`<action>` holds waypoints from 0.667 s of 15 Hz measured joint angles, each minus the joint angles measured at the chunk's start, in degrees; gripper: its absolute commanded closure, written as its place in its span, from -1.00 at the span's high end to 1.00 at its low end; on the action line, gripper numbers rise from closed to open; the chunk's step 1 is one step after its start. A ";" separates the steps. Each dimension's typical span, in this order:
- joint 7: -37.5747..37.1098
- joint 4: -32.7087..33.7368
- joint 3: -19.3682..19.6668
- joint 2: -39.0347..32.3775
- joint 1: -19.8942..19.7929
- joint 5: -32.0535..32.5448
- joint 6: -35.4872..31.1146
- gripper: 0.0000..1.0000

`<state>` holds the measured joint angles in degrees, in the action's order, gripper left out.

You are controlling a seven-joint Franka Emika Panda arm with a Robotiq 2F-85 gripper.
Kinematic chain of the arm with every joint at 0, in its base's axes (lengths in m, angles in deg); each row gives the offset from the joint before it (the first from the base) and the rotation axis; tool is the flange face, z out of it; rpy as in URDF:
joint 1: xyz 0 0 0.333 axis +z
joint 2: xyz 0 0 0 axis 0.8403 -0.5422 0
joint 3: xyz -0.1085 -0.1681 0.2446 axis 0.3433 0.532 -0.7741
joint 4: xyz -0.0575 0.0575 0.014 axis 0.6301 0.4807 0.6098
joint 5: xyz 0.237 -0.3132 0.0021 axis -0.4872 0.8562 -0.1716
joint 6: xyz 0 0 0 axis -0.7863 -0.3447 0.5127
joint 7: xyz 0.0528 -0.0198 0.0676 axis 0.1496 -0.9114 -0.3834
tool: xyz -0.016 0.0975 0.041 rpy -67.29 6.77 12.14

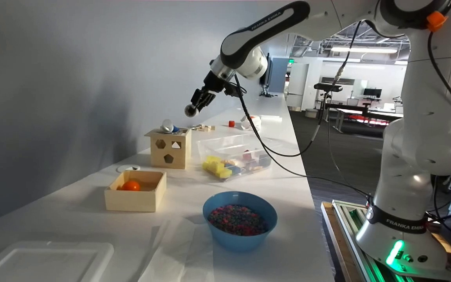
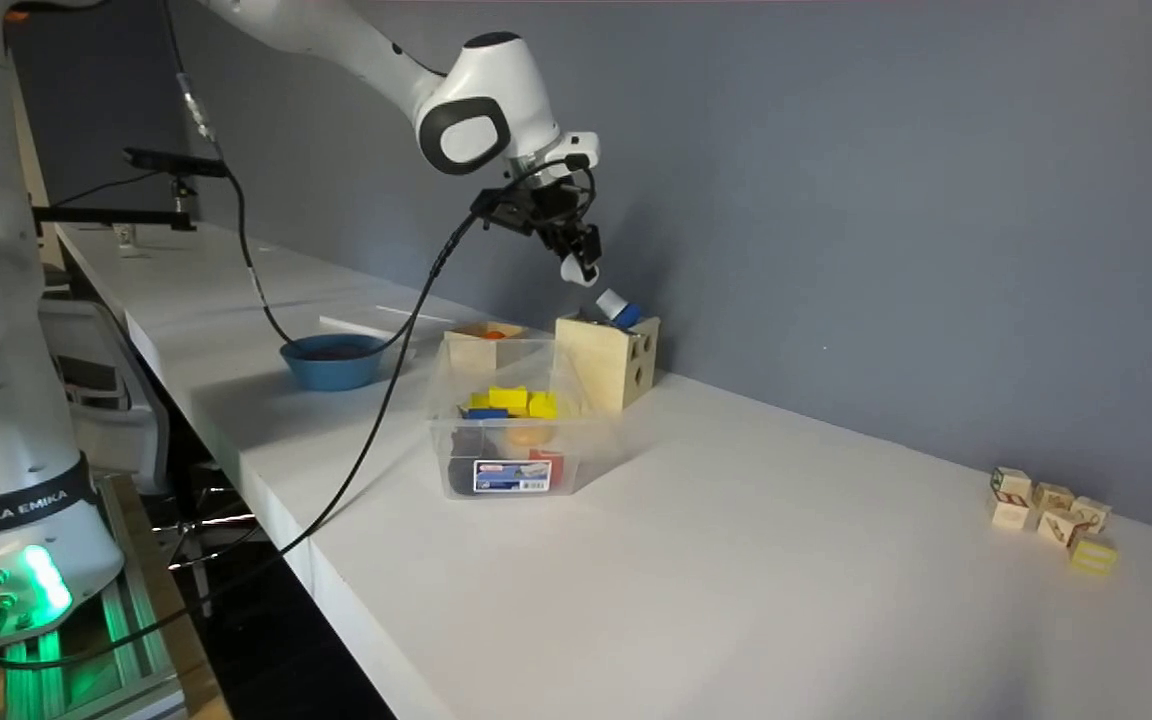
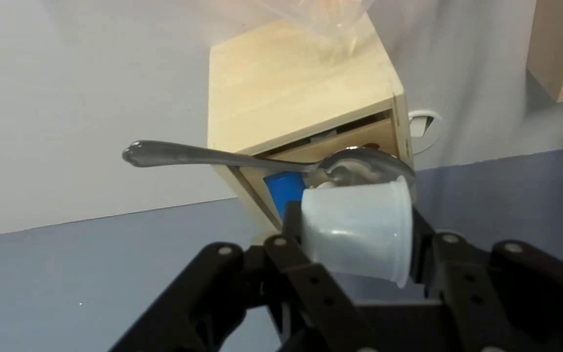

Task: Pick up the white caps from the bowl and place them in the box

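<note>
The box (image 1: 168, 150) is a light-wood cube with dark shaped holes; it also shows in an exterior view (image 2: 606, 365) and in the wrist view (image 3: 301, 83). My gripper (image 3: 357, 232) is shut on a white, translucent cup-shaped cap (image 3: 355, 230), which lies sideways between the fingers. In both exterior views the gripper (image 1: 200, 102) (image 2: 581, 265) holds it above the box, apart from its top. A tilted white piece (image 2: 612, 302) with a blue end (image 2: 627, 316) rests on the box top. The small whitish bowl cannot be made out.
A metal spoon (image 3: 188, 155) lies across the box top, its handle overhanging. A clear bin (image 1: 235, 156) with blocks stands beside the box. A low wooden box (image 1: 131, 199) holds an orange ball. A blue bowl (image 1: 240, 241) stands nearer the base. The wall is close behind.
</note>
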<state>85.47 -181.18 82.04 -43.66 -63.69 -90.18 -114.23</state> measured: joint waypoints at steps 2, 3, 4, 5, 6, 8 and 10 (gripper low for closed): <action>0.01 0.00 -0.16 -0.22 -0.15 0.00 -0.05 -0.52; 0.03 0.00 -0.11 -0.08 -0.35 0.00 -0.05 -0.52; -0.03 -0.11 -0.10 0.00 -0.53 0.22 -0.34 -0.52; -0.05 -0.40 -0.26 -0.08 -0.55 0.26 -0.61 -0.52; -0.35 -0.76 -0.68 -0.37 -0.49 0.24 -0.90 -0.52; -1.68 -1.10 -2.01 -1.48 -0.23 0.06 -1.43 -0.52; -3.23 -1.13 -3.42 -3.12 0.05 0.03 -3.49 -0.52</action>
<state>82.24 -182.31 78.62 -46.78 -63.64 -90.15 -117.71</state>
